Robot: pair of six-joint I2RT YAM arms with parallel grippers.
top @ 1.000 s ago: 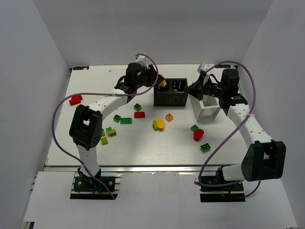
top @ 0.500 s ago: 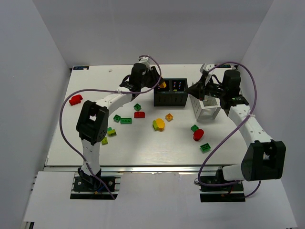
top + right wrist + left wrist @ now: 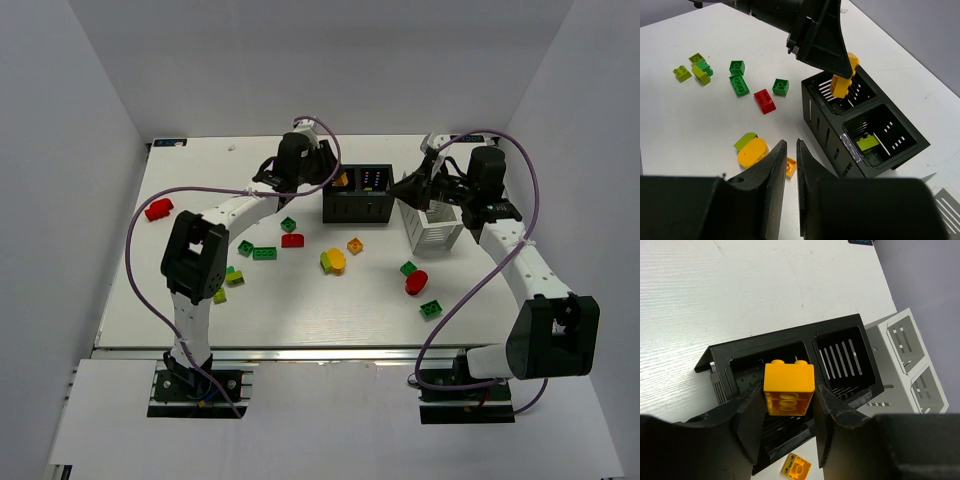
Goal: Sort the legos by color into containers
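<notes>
Currently | I see left gripper pinching orange brick, arm stretched over box, left compartment | right gripper fingers nearly together, empty, wrist angled down beside box

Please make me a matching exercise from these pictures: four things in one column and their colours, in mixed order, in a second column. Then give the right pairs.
Things:
1. held brick, in the left claw
2. boxed brick
3. box
4. basket

Colours:
a. white
b. orange
c. black
d. lime

Pairs: 1-b, 2-d, 3-c, 4-a
</notes>
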